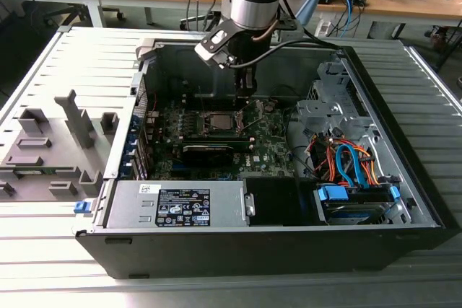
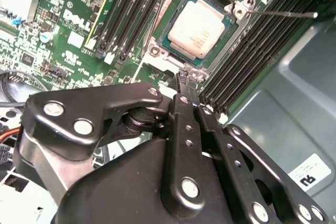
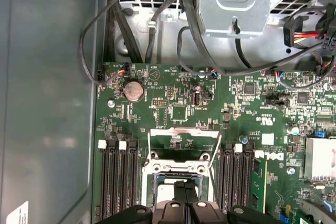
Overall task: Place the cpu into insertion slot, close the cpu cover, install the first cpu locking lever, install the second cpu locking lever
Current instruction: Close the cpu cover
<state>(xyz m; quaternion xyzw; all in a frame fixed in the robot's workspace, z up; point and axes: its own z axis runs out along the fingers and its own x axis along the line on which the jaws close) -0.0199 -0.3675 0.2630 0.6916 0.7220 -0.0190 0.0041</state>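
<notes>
- The black metal two-finger gripper (image 2: 184,80) has its fingers pressed together with nothing visible between them. It hangs low inside the open black computer case (image 1: 253,257).
- The cpu (image 2: 197,27), a small flat square chip with a pale silvery face, lies already in the insertion slot (image 2: 157,51), the square socket with a thin metal rim. It looks level to me.
- In the second wrist view the fingertips are just beside one edge of this slot. I think a small sideways slip could scratch the chip or push it crooked in its seat.
- The cpu cover (image 3: 184,132), a thin silvery frame plate with a large window, seems to stand raised at the far edge of the socket in the first wrist view, so this step is not yet done.
- If the cover is pushed off its centre, it may come down twisted and press one corner of the chip.
- A thin straight metal lever rod (image 2: 283,11) sticks out from one corner of the socket. The wide gripper body could catch it and bend it.
- The long black memory slots (image 2: 131,9) lie close on both sides, so there is little free room on the green motherboard (image 3: 173,85).
- I cannot tell if the fingertips touch anything now. An unnoticed contact would make a hard press risky.
</notes>
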